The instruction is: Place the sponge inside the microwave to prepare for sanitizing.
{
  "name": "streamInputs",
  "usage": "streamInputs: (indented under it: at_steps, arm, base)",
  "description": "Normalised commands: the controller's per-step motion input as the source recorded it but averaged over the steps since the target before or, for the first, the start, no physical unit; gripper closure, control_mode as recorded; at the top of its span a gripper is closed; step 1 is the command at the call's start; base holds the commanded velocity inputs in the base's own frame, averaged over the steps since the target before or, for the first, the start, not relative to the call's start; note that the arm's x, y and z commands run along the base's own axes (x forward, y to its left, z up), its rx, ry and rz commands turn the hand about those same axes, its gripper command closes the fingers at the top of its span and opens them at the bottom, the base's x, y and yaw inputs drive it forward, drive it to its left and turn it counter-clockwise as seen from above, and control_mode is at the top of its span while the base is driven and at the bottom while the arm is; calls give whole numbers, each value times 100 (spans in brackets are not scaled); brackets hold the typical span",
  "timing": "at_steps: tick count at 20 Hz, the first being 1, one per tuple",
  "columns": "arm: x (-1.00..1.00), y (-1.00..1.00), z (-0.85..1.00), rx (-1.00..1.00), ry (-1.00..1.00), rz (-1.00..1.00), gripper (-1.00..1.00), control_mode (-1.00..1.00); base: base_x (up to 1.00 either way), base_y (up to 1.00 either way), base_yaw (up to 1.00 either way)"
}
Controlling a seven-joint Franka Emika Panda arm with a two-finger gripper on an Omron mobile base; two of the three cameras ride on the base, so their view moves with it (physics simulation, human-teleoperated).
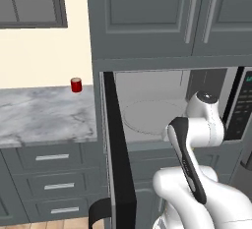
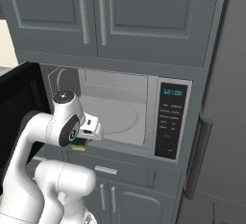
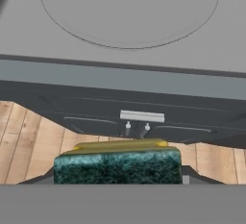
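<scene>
In front of the open oven: the white arm stands with its hand just short of the cavity sill, above the wooden floor.
Microwave: the large built-in silver-framed microwave [image 2: 144, 117] with black keypad panel has its black glass door [image 1: 118, 164] swung fully out to the left; the light grey interior and its round turntable [image 3: 129, 11] lie bare and ready.
Cabinets: grey cabinet doors [image 2: 120, 11] above, a grey drawer front with a small metal handle [image 3: 141, 116] just below the sill.
Gripper: the two-finger gripper [image 2: 82, 141] is closed partway, its jaws pressed on the sponge.
Sponge: the small rectangular yellow sponge with the dark green scouring layer [image 3: 117, 165] sits between the fingertips, outside the cavity, below and just in front of the sill.
Handling, as I judge it: light, soft and springy; it will squash under a hard squeeze, so a moderate pinch across the two long flat sides holds best.
Slip risk: low, since the rough green layer grips.
Small red cylindrical can [image 1: 76, 85]: well apart on the grey marble counter [image 1: 44, 117].
</scene>
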Motion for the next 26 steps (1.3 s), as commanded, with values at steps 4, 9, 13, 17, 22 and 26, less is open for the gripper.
streamInputs:
  at_steps: [4, 9, 13, 17, 22, 26]
  arm:
    - [0, 0, 0, 0, 0, 0, 100, 100]
    - [0, 0, 0, 0, 0, 0, 100, 100]
    - [0, 0, 0, 0, 0, 0, 100, 100]
    - [0, 0, 0, 0, 0, 0, 100, 100]
    - [-1, 0, 16, 0, -5, 0, 100, -100]
    - [1, 6, 28, 0, -11, 0, 100, -100]
  base:
    - [0, 0, 0]
    - [0, 0, 0]
    - [0, 0, 0]
    - [0, 0, 0]
    - [0, 0, 0]
    - [0, 0, 0]
